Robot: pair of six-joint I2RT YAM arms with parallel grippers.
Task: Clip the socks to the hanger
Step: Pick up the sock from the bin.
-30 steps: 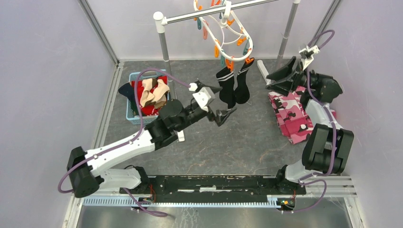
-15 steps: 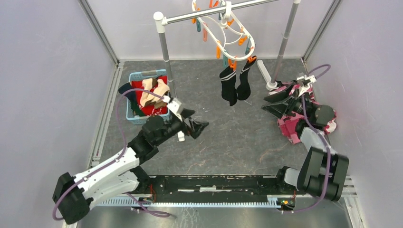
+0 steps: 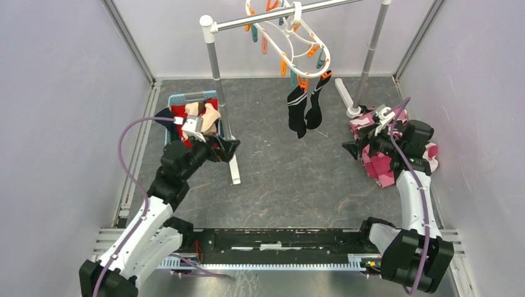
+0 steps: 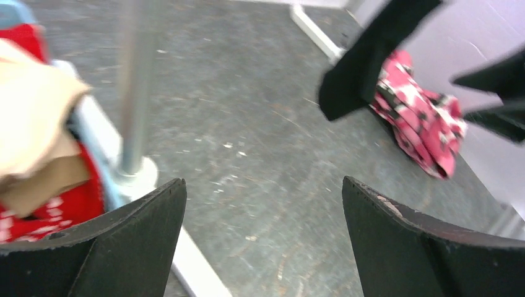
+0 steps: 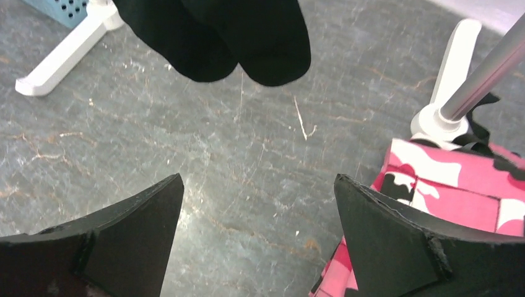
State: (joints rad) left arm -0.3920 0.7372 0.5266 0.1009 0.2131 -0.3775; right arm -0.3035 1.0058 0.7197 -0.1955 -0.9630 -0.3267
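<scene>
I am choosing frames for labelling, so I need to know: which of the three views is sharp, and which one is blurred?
Top external: sharp and evenly lit; the dark socks on the hanger read clearly. Left wrist: blurred throughout; the pole and camouflage cloth are smeared. Right wrist: sharp on the scratched floor; its fingers are plain dark shapes.

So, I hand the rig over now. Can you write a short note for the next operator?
Left gripper: open, empty, low beside the blue basket.
Right gripper: open, empty, low by the camouflage cloth.
Done: two dark socks hang clipped to the hanger, which hangs on the metal rack.
Left: the red socks and beige socks lie in the basket, not yet clipped.
</scene>
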